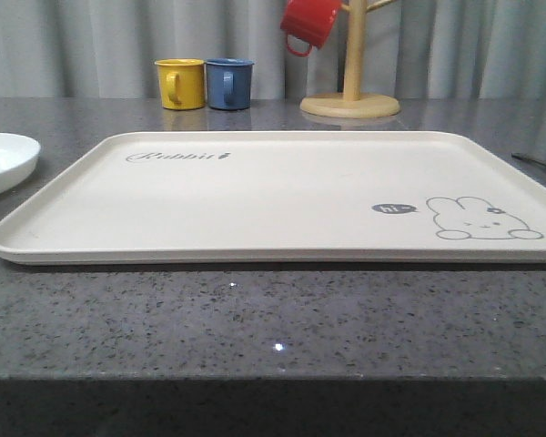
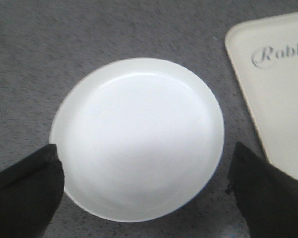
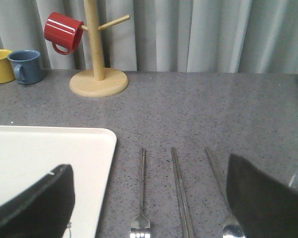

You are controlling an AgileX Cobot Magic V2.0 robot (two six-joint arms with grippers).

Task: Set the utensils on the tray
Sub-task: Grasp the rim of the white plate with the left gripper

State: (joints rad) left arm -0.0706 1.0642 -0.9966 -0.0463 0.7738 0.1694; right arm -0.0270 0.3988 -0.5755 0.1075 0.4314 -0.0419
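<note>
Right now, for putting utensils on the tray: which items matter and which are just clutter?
Job items:
- fork, on the table beside the tray
- chopsticks, lying next to the fork
- spoon, beyond the chopsticks
- cream Rabbit tray, nothing on it

Just lying about:
- white plate
- yellow mug
- blue mug
- red mug hanging on the wooden mug tree

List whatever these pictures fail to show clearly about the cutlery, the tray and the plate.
- Silver metal fork, flat chopsticks and spoon: right wrist view, working ends cut off by the frame edge.
- Cream rectangular tray: front view, right rim cropped.
- Round white plate: front view, mostly cropped.
- Thin dark item right of tray: too small to identify.
</note>
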